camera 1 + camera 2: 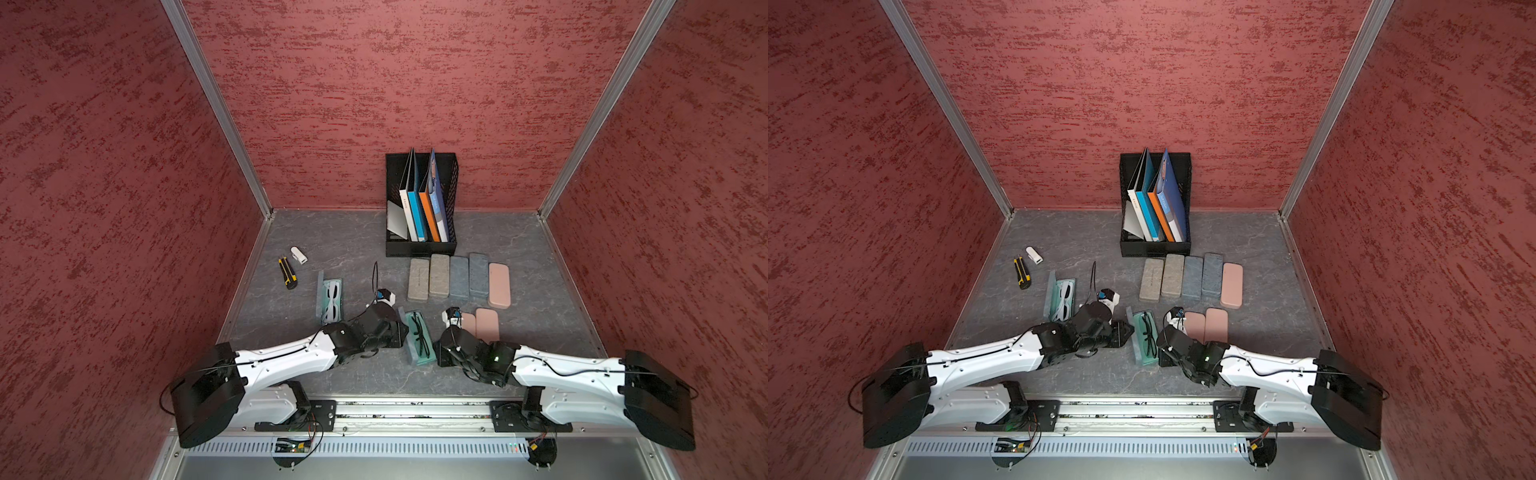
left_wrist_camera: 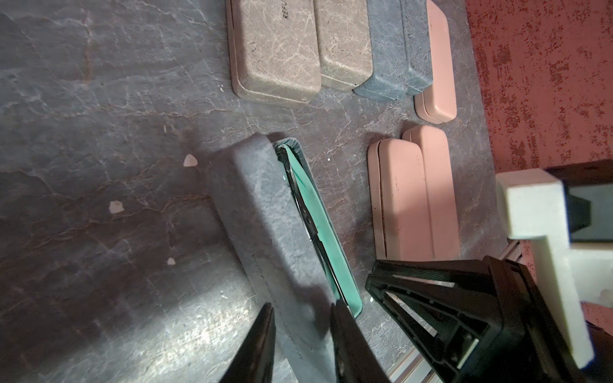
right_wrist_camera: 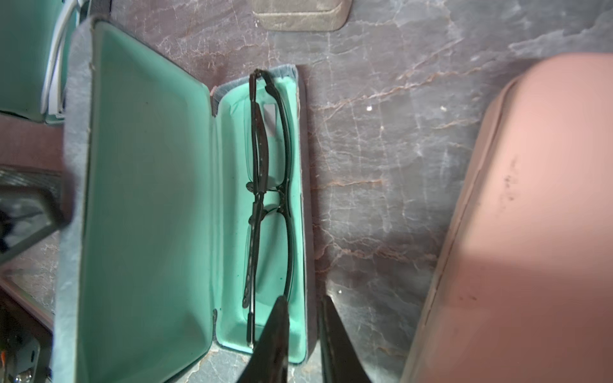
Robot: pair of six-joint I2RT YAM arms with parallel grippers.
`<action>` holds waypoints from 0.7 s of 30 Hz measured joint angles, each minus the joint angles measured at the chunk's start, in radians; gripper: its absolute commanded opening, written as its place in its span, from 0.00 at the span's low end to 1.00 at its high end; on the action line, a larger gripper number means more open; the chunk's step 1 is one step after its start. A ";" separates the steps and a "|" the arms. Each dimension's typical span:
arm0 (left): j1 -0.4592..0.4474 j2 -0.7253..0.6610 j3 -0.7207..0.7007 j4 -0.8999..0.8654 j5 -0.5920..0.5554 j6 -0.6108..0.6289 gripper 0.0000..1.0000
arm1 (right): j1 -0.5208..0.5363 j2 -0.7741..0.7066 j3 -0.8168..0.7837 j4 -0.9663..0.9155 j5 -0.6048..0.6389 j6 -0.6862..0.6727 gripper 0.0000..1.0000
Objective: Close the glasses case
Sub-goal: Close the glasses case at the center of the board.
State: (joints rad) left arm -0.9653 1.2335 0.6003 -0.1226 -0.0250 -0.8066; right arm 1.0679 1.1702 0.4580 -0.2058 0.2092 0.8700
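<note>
Grey tabletop [image 2: 99,99]; tan case [image 2: 275,49] reads "REFU".

- An open glasses case [image 1: 424,356] with teal lining lies on the grey surface [image 1: 374,378] between the two arms. Dark glasses [image 1: 419,337] sit inside, and the lid is raised on the left arm's side.
- The left end effector [image 1: 401,333] is right at that lid. The right end effector [image 1: 436,348] is at the opposite long edge.
- A second open case [image 1: 320,299] holding white glasses [image 1: 332,303] lies further left.
- Five closed cases [image 1: 459,277] sit in a row before a black file holder [image 1: 419,249].
- Two pink cases [image 1: 487,325] lie side by side by the right arm.
- A yellow-and-black knife [image 1: 287,273] and a small white object [image 1: 299,254] lie near the left wall.
</note>
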 measured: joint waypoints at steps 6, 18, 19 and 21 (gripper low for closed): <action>0.000 0.022 0.010 0.005 0.000 0.000 0.26 | -0.050 0.058 0.004 0.038 -0.042 -0.043 0.14; -0.002 0.069 0.043 0.026 0.005 0.000 0.19 | -0.084 0.092 -0.026 0.172 -0.129 -0.068 0.11; -0.002 0.074 0.045 0.030 0.005 0.000 0.19 | -0.084 0.093 -0.030 0.177 -0.132 -0.068 0.11; -0.002 0.081 0.049 0.039 0.005 0.000 0.18 | -0.084 0.096 -0.034 0.183 -0.136 -0.069 0.11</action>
State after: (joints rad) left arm -0.9672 1.3148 0.6491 -0.0834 -0.0200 -0.8062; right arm 0.9844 1.2663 0.4240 -0.0231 0.0734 0.8005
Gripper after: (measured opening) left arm 0.184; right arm 0.110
